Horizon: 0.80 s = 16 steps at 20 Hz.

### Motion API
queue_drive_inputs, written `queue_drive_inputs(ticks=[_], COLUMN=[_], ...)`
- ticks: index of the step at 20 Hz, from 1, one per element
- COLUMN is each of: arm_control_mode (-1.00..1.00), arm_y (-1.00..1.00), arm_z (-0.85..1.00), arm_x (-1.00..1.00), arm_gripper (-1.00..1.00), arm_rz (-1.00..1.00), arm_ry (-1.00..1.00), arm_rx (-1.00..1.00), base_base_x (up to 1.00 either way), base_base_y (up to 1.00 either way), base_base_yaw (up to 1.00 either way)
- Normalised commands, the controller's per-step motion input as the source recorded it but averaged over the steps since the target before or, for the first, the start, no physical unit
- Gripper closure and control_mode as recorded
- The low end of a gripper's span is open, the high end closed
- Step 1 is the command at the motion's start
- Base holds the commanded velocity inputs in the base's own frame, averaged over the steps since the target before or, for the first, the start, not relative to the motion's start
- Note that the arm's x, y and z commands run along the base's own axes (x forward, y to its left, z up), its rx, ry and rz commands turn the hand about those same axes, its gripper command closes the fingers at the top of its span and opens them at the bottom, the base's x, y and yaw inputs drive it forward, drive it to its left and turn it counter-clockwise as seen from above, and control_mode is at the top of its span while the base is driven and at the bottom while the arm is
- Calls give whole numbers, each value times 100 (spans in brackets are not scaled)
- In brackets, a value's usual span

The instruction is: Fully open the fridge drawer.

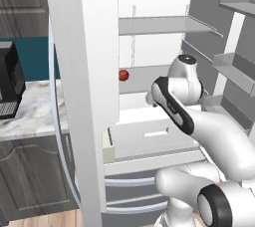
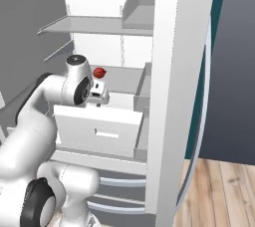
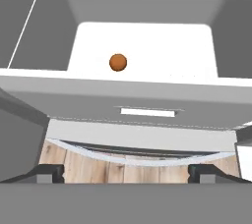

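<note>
Hand view: fridge drawer (image 3: 147,98) beneath hand (image 3: 126,171)

White fridge drawer (image 2: 99,126), red ball (image 2: 99,72), grey shelves (image 1: 164,24)

Kitchen: open fridge (image 1: 149,2), marble counter (image 1: 30,111), probably.
</note>
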Motion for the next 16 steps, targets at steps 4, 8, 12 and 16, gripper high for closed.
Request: queue_drive_inputs(ticks=[4,8,12,16], arm_control_mode=[-100,-100,-100,-100], arm_y=[18,6,9,8], arm_z=[-22,-19,-24,-20], arm_x=[39,31,29,31], arm_gripper=[-100,-100,-100,-100], arm_rz=[-2,-2,-3,-3], arm_ry=[-1,0,0,0], arm_rx=[0,0,0,0], base_base_x=[0,0,0,0], base_base_y=[0,0,0,0], base_base_yaw=[0,0,0,0])
